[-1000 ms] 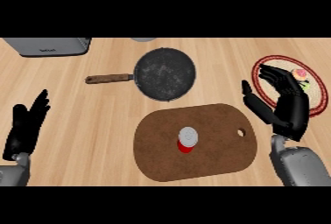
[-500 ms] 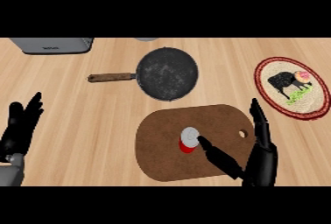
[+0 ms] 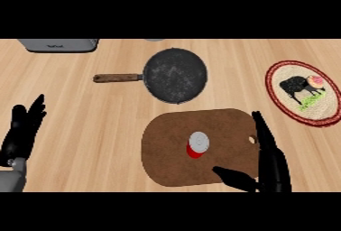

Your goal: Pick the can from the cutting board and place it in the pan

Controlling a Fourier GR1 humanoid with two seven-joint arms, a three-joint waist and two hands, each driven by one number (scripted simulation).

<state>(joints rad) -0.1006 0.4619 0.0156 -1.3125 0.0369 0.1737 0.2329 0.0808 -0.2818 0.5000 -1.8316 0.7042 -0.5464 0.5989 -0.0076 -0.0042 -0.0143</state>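
Observation:
A red can (image 3: 198, 145) with a silver top stands upright near the middle of the brown cutting board (image 3: 166, 151). The dark pan (image 3: 177, 75), with its wooden handle (image 3: 118, 77) pointing left, lies on the counter behind the board. My right hand (image 3: 269, 159) is open over the board's right edge, fingers straight and pointing away, thumb stretched toward the can with a gap between them. My left hand (image 3: 22, 131) rests open at the left edge, fingers up.
A round woven plate (image 3: 304, 93) with a red rim and a black animal picture lies at the right. A grey toaster-like appliance (image 3: 58, 43) sits at the back left. Bare wooden counter surrounds the pan.
My right hand has swung from the plate at the right down to the board's right edge, close to the can. The left hand has barely shifted.

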